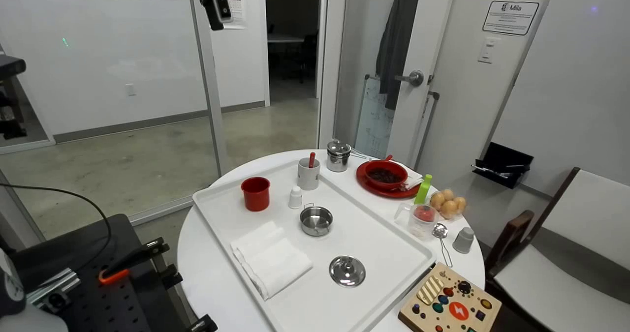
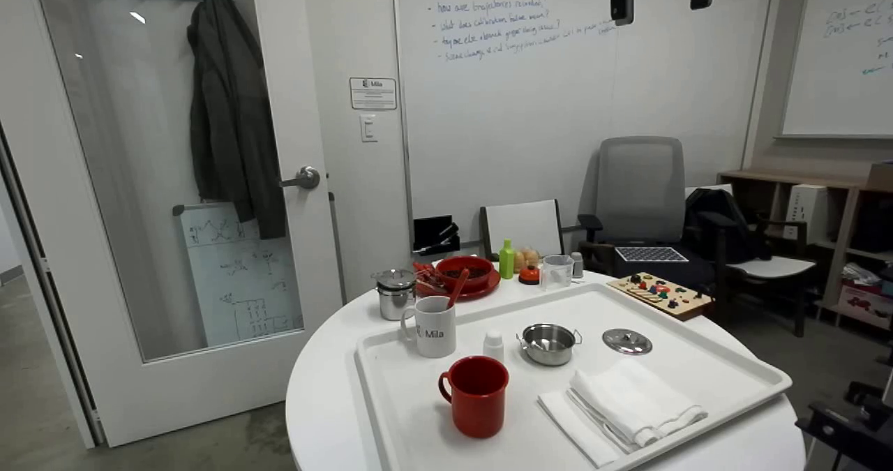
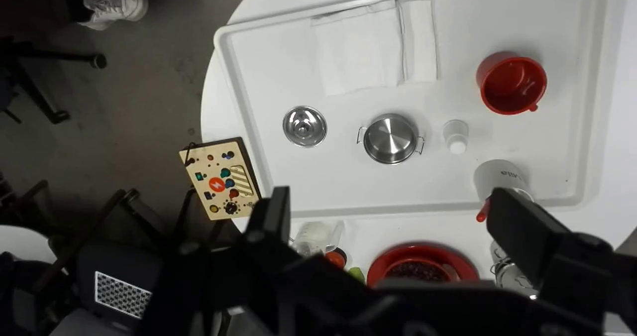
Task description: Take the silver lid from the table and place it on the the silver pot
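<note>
Lid (image 3: 304,126) and gripper (image 3: 392,204), well apart; the lid lies flat on the white tray (image 3: 328,181), knob (image 1: 347,267) uppermost, between the uncovered silver pot (image 3: 390,138) and the tray edge that faces the wooden board (image 3: 219,181); lid and pot do not touch; the gripper's fingers (image 2: 623,3) stand wide apart with nothing held between them; in both exterior views part of the gripper shows near the upper border, high above the tray.

Governing relation: in the wrist view the lid lies beyond the gap and to its left, almost in line with the finger at that view's left, whereas the pot stands nearly on the midline; the approach thus appears to call for a sideways shift toward the lid as well as a long descent; the lid, being round, has no long axis, so its central knob, rather than any heading, probably sets the grasp; stage, by inference: the reach, with lifting and seating not yet done.
</note>
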Controlling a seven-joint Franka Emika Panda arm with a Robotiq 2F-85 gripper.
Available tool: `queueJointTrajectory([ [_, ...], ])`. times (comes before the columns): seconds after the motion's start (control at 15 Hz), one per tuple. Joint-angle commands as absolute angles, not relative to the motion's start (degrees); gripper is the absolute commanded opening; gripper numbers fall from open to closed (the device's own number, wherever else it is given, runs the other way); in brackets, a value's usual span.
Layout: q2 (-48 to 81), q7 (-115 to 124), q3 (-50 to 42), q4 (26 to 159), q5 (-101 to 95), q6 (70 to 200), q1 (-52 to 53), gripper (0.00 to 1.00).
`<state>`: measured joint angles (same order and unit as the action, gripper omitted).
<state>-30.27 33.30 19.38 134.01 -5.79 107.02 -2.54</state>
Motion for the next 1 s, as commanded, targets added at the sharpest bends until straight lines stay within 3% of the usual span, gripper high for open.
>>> queueJointTrajectory([
  [0.0, -30.8, 36.0, 18.7, 134.5, -10.0, 107.6, -1.8, 1.00],
  [0.93, -10.9, 35.1, 7.1, 132.2, -12.7, 119.6, -6.3, 1.00],
])
